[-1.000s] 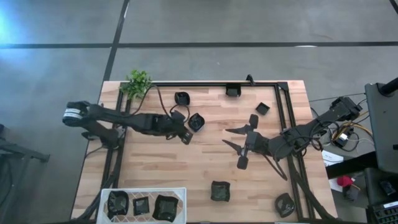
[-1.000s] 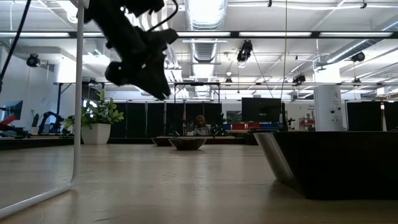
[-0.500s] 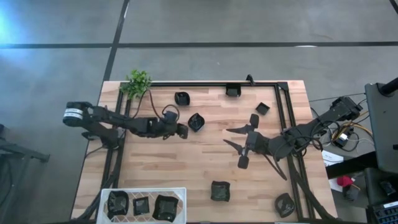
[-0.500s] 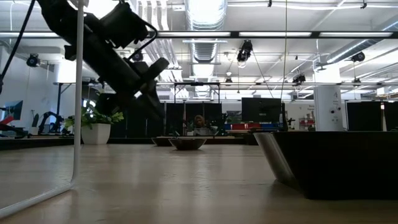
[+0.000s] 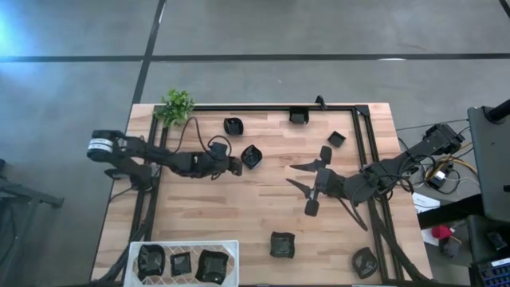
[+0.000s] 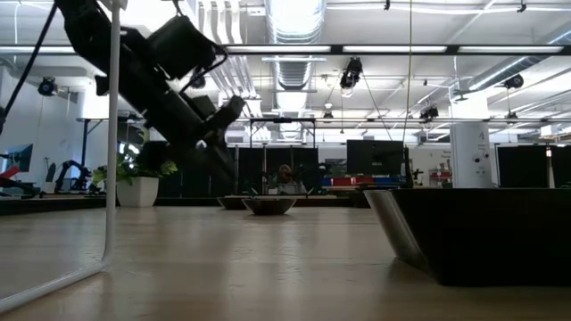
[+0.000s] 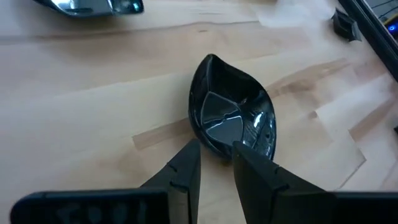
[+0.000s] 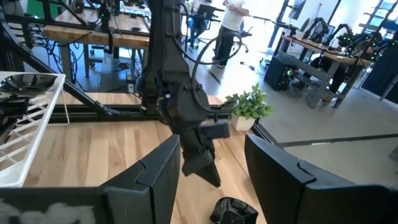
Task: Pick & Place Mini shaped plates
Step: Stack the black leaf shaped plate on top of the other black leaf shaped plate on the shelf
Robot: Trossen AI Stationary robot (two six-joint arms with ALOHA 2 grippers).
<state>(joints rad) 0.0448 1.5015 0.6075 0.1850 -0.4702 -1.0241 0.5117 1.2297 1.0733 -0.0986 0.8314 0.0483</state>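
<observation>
The left gripper [image 5: 236, 166] is low over the table [image 5: 239, 215], right beside a leaf-shaped plate [image 5: 251, 156] on the side facing the plant [image 5: 176, 106]. In the left wrist view its fingers [image 7: 184, 169] stand a little apart, with their tips at the plate's [image 7: 231, 121] near rim; whether they touch it cannot be told. Nothing is between them.

The right gripper [image 5: 313, 185] waits well beyond that plate, away from the plant, with its fingers spread wide and empty.

Other plates lie scattered: one [image 5: 233, 125] between the plant and the leaf-shaped plate, one [image 5: 299, 115] along the table's far edge from the plant, one [image 5: 336, 139] past the right gripper's far finger, one [image 5: 282, 244] and one [image 5: 365, 261] toward the near edge. Three more [image 5: 181, 264] sit in the white tray [image 5: 185, 245] at the near corner on the plant's side.
</observation>
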